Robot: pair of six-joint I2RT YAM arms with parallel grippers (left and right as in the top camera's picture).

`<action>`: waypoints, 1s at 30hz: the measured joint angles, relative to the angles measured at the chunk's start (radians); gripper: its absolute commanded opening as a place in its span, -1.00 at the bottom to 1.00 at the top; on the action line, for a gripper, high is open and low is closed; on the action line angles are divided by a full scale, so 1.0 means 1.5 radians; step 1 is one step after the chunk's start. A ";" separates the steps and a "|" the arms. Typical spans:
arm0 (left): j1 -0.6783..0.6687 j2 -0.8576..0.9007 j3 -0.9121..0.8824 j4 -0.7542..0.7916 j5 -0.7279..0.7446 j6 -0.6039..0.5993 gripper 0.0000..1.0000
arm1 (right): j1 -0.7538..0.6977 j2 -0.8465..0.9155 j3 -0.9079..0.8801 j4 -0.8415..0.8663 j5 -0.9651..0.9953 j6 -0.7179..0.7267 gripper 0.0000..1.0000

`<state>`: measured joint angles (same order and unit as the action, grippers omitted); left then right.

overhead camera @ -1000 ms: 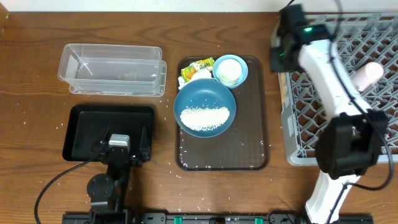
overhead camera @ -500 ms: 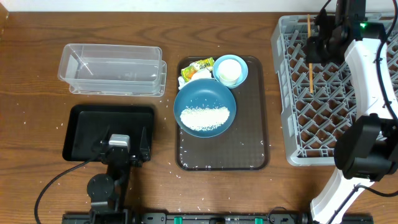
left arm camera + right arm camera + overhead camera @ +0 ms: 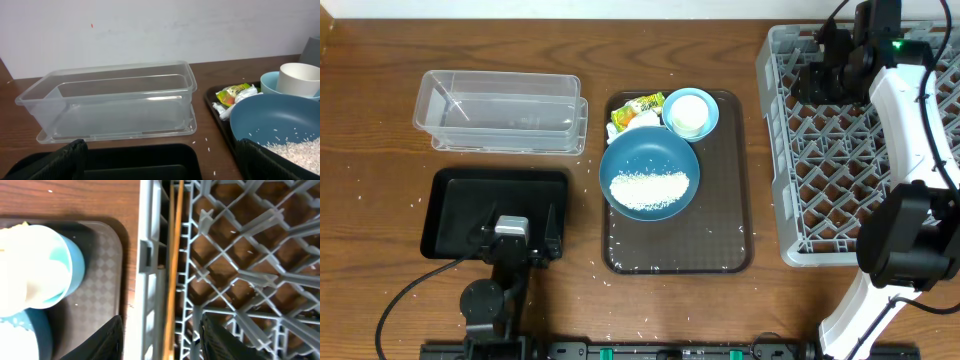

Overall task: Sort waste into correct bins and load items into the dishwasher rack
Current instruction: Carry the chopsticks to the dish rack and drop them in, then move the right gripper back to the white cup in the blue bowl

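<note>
Right gripper (image 3: 162,324) over the grey rack (image 3: 800,200), upper right of the overhead frame; left gripper (image 3: 160,151) wide open at lower left.
Right fingers stand apart either side of a thin wooden stick (image 3: 174,255) that lies along the rack's left wall, touching neither finger. Left gripper holds nothing and sits at the near edge of the black tray (image 3: 460,205), with the clear tub (image 3: 500,112) beyond it. Mid-frame on the brown tray (image 3: 720,210): dark-blue dish (image 3: 650,150) with rice (image 3: 648,189), cream cup (image 3: 688,112) inside the light-blue bowl (image 3: 710,122), and the wrapper (image 3: 638,107) at the tray's upper left corner.
</note>
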<state>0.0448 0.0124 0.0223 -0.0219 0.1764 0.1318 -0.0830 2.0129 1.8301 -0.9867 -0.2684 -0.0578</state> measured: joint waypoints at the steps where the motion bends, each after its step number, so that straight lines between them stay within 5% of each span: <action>1: 0.000 0.000 0.000 0.000 0.000 0.000 0.93 | 0.000 0.000 0.000 -0.001 -0.010 0.002 -0.03; 13: 0.000 0.000 0.000 0.000 0.000 0.000 0.93 | 0.091 0.000 -0.001 0.004 -0.093 0.015 0.19; 25: 0.000 0.000 0.000 0.000 0.000 0.000 0.93 | 0.295 0.000 -0.001 0.053 0.066 0.054 0.42; 30: 0.000 0.000 0.000 0.000 0.000 0.000 0.93 | 0.350 0.010 -0.001 0.091 0.145 0.083 0.14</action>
<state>0.0448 0.0124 0.0223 -0.0219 0.1764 0.1318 0.4416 2.0274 1.8290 -0.8501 -0.0509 0.0662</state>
